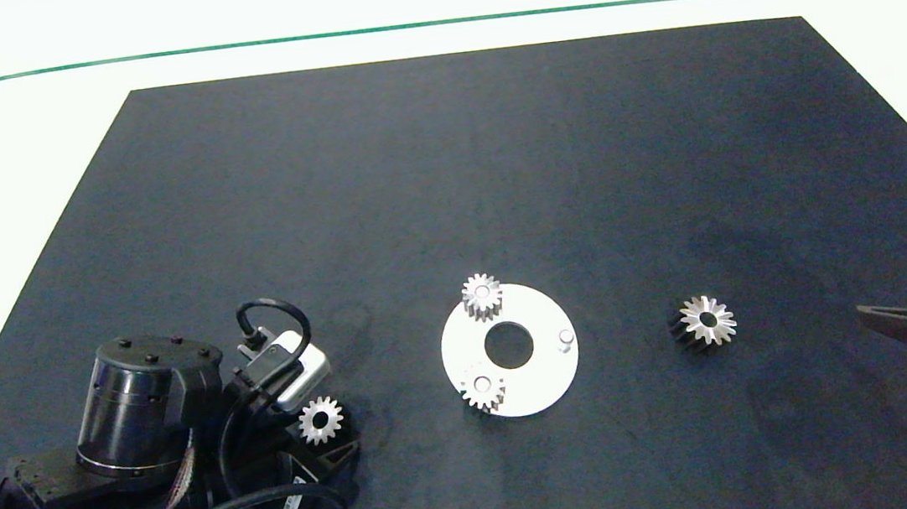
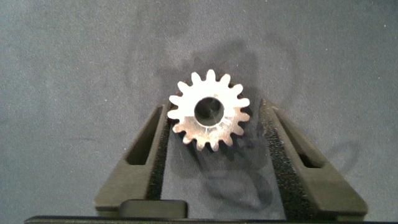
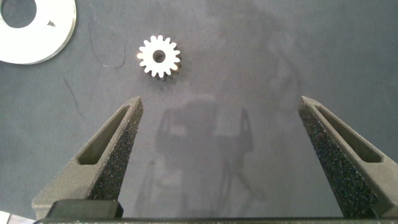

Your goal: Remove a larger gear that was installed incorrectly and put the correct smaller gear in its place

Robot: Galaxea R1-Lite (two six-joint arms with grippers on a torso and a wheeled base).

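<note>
Lying between the left end effector's (image 2: 211,127) spread fingers, untouched: the smaller gear (image 2: 209,110).

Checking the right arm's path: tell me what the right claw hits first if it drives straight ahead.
Probably the larger gear, lying slightly off the open right claw centreline; bare mat until there. Depth is unclear.

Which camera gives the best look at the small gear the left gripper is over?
The left wrist view: the smaller gear fills the centre between open fingers, teeth and bore clear. The head view shows it small beside the left gripper. The right wrist view doesn't show it.
</note>
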